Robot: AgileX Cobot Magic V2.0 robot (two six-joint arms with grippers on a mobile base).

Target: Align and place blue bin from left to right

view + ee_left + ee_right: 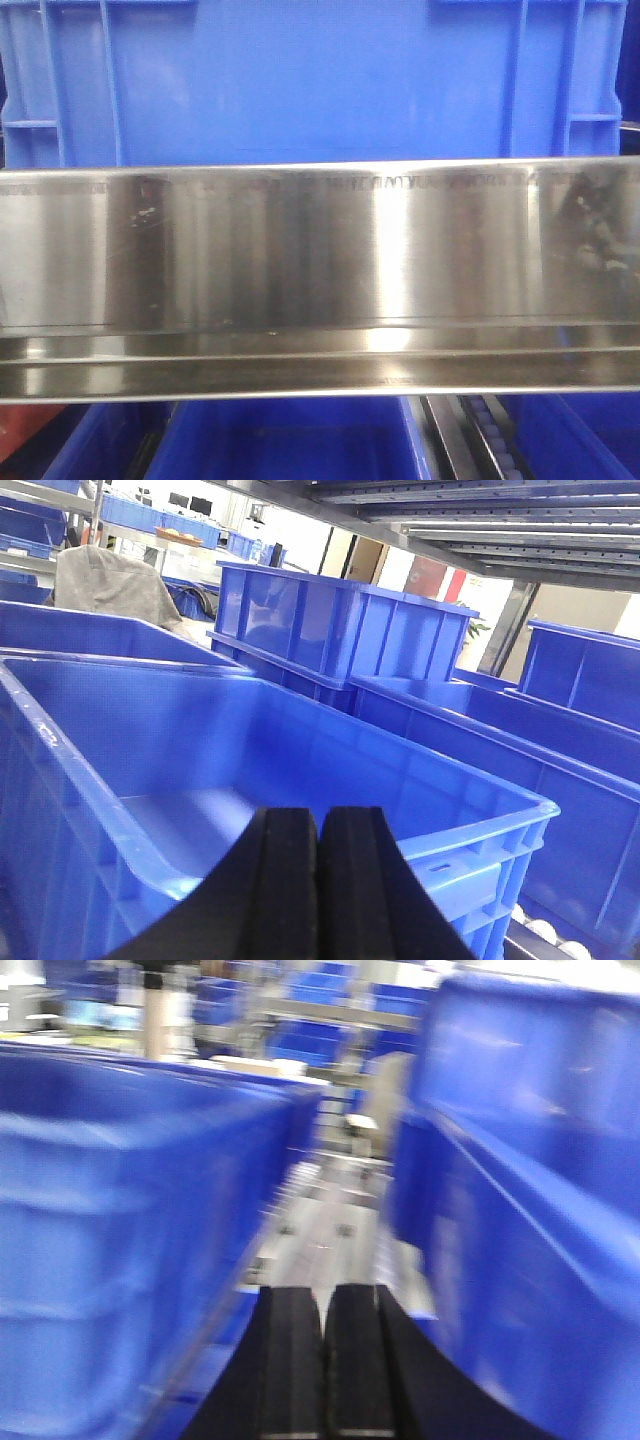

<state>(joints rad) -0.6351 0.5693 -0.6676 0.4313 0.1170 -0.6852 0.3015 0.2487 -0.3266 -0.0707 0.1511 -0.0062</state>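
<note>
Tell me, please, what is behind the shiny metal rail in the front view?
Behind the metal rail stands the blue bin; only its upper wall and corner ribs show. Its lower part and whatever it rests on are covered by the rail.

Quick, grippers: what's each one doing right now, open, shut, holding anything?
Left gripper: shut, nothing between the pads, hovering over an open blue crate.
Right gripper: shut, empty; view blurred.

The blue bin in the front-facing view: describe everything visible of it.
Only one wall of the blue bin shows: bright blue, rigid-looking plastic, wide, smooth and flat in the middle, with vertical ribs and small ledges near both corners. It stands upright, square to the camera, filling the top of the frame. A shiny metal rail in front hides its lower part, so its base and support cannot be seen. No gripper touches it here.
</note>
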